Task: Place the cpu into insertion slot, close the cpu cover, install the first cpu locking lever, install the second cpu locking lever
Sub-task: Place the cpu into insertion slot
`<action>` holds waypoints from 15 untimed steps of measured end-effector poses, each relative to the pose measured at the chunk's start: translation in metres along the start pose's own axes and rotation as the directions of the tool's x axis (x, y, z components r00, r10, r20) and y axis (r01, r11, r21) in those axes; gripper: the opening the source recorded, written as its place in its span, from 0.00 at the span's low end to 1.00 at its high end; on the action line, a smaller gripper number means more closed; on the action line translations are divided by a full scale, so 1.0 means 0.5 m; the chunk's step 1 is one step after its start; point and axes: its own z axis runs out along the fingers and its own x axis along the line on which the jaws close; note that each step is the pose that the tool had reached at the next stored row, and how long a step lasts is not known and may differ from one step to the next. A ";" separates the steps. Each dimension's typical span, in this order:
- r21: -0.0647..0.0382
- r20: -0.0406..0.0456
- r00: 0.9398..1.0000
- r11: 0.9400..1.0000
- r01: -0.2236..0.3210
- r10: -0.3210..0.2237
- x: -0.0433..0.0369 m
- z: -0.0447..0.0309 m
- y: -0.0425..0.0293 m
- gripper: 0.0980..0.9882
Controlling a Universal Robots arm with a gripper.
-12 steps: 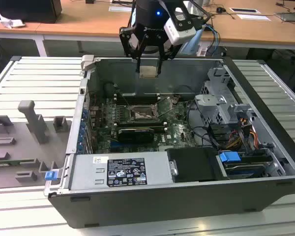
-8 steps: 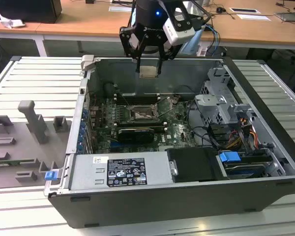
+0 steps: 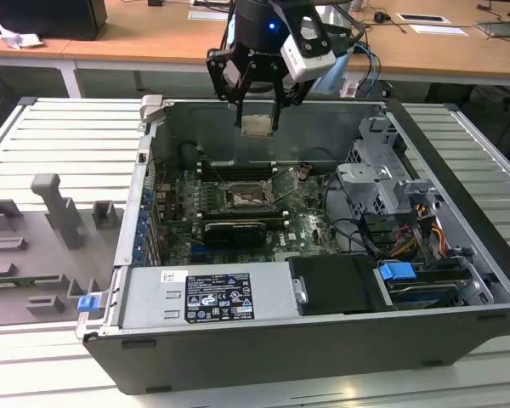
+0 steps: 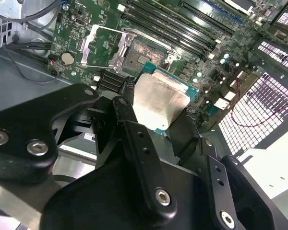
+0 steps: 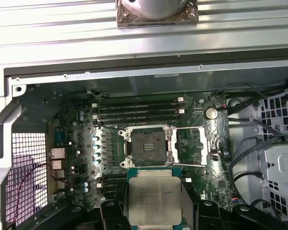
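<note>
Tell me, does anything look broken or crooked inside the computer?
Nothing looks broken or spilled. The gripper holds the cpu above the open case. The insertion slot sits empty, and the cpu cover lies flipped open beside it, which suits a chip not yet placed.

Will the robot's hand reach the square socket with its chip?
Probably yes: the cpu cover is swung open, the insertion slot bare, nothing between it and the hand holding the cpu.

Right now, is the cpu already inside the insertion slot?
No, the gripper holds the cpu in the air, and the insertion slot lies bare.
</note>
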 end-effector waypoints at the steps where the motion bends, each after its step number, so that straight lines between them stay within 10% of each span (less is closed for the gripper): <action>1: 0.000 0.000 1.000 1.000 0.000 0.000 0.000 0.000 0.000 0.49; 15: 0.001 0.003 0.999 0.999 -0.036 0.036 0.000 0.007 -0.001 0.49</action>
